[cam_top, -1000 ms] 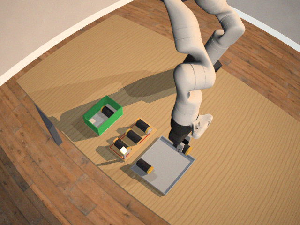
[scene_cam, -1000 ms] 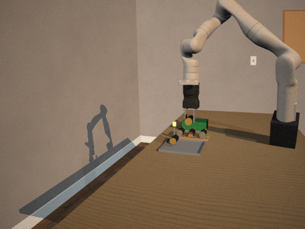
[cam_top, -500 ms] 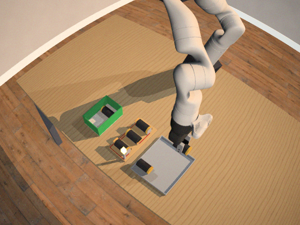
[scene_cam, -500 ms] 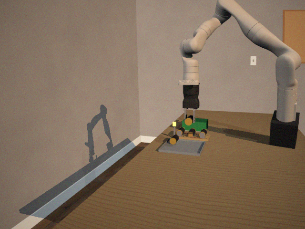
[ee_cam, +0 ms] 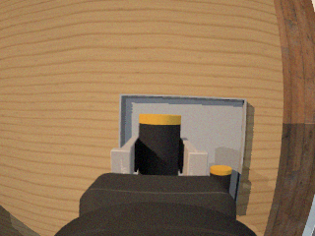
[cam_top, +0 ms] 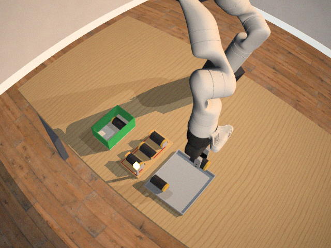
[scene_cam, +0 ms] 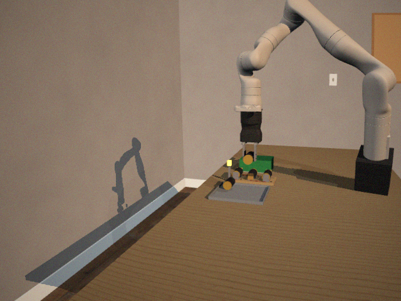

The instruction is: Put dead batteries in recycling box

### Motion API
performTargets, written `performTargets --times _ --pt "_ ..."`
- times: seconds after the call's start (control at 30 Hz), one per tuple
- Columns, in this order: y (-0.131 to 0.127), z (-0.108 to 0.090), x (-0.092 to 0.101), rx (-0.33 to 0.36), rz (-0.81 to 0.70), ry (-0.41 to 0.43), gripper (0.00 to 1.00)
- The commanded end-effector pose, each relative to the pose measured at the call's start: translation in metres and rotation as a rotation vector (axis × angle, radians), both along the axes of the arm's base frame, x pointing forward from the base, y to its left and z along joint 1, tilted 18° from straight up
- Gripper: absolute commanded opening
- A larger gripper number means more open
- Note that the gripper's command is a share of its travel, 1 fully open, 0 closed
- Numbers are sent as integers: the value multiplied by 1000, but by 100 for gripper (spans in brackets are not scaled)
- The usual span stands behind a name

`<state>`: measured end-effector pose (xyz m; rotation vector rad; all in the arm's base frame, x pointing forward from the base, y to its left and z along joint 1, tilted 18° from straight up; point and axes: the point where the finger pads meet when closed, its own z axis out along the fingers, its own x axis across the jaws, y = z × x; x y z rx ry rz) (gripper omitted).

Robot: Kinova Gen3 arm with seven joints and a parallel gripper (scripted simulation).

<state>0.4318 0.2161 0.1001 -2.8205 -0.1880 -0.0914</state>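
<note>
My gripper [cam_top: 202, 163] [scene_cam: 249, 158] [ee_cam: 158, 148] is shut on a black battery with a yellow end [cam_top: 205, 164] [scene_cam: 247, 158] [ee_cam: 159, 145], held level above the far corner of the grey tray [cam_top: 184, 181] [scene_cam: 245, 194] [ee_cam: 211, 121]. A second battery [cam_top: 159, 182] [scene_cam: 228, 183] [ee_cam: 220, 171] lies on the tray near its left corner. The wooden holder [cam_top: 168, 145] [scene_cam: 259, 181] carries three batteries [cam_top: 147, 150], and its bulb [cam_top: 136, 165] [scene_cam: 229, 162] is lit. The green recycling box [cam_top: 122, 132] [scene_cam: 264, 163] stands on the table beyond the holder with one battery [cam_top: 118, 122] inside.
The arm's black base [scene_cam: 372, 173] stands at the far right of the table. A dark grey slab [cam_top: 53, 136] juts down at the table's left edge. The holder lies between the tray and the box.
</note>
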Motion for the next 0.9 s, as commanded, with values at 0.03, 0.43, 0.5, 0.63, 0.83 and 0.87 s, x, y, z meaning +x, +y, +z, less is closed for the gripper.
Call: performTargets --times 0.03,0.43,0.5,0.63,0.83,0.87 --pt "-3 0 2 1 -4 0 57" --pt "-35 -10 13 1 -4 0 57" --pt "-43 -13 16 1 -4 0 57" --pt "-52 -16 19 1 -4 0 57" --pt "-82 -25 29 1 -4 0 57" --pt "-87 -27 31 1 -4 0 57"
